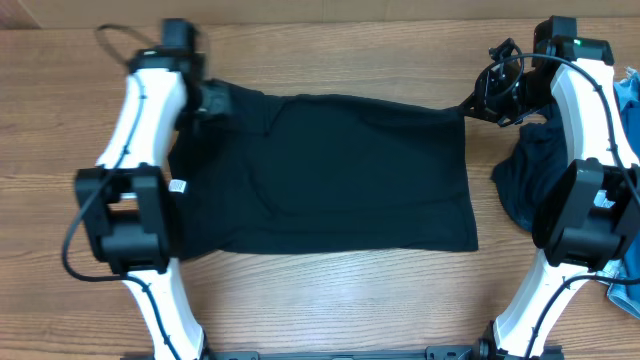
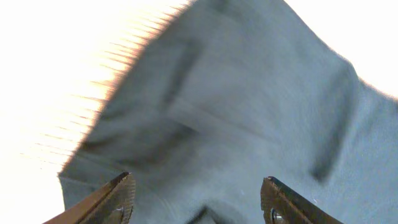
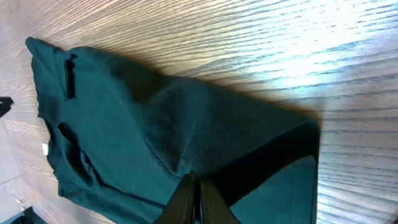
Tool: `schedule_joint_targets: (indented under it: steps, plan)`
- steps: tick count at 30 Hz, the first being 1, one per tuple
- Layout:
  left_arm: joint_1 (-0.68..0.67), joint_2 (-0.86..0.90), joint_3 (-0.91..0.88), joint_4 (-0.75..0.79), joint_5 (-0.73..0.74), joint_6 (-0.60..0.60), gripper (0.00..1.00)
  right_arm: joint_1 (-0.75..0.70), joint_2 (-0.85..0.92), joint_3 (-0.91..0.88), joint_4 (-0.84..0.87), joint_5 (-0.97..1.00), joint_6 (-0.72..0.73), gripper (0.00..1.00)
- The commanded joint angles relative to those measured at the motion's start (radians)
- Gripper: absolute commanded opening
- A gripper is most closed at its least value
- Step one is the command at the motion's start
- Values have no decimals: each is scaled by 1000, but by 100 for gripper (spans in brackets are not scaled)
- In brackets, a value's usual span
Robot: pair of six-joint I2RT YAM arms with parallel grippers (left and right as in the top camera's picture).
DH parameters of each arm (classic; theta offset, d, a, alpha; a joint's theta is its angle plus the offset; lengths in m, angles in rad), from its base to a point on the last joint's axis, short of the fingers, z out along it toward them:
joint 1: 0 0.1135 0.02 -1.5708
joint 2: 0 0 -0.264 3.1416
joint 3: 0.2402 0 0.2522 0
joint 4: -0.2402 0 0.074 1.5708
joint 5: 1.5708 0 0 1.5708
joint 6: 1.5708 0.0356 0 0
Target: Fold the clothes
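- Across the tabletop (image 1: 330, 290) the T-shirt (image 1: 330, 175) lies flat, long axis nine to three.
- A rumpled dark blue garment (image 1: 525, 180) crowds its three o'clock edge.
- My right hand (image 3: 194, 190) clamps the one o'clock corner; my left hand (image 2: 198, 196), fingers apart, hovers at eleven.

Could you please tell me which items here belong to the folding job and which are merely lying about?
Job: black T-shirt, pinched by the right gripper; open left gripper above it.
Lying about: rumpled dark blue garment; pale blue denim.
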Motion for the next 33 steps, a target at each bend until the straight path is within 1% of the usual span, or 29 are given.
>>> schedule_joint_targets:
  steps: [1,4,6,8,11,16,27,33]
  plan:
    - [103,54,5,76,272,-141,69,-2,-30,5,4,-9,5,4]
    - [118,92,5,138,360,-142,70,-2,-30,4,1,-8,4,4]
    - [106,118,5,158,367,-145,70,-2,-30,5,1,-8,4,4]
    - [93,142,5,164,364,-145,69,-2,-30,5,2,-8,4,4]
    - [88,176,5,167,354,-164,64,-2,-30,5,2,-8,4,4]
    - [89,177,5,188,274,-163,65,-2,-30,4,2,-8,4,4]
    - [131,177,5,163,258,-139,65,-2,-30,5,3,-8,4,4]
    - [100,182,5,203,257,-136,59,-2,-30,5,4,-8,4,4]
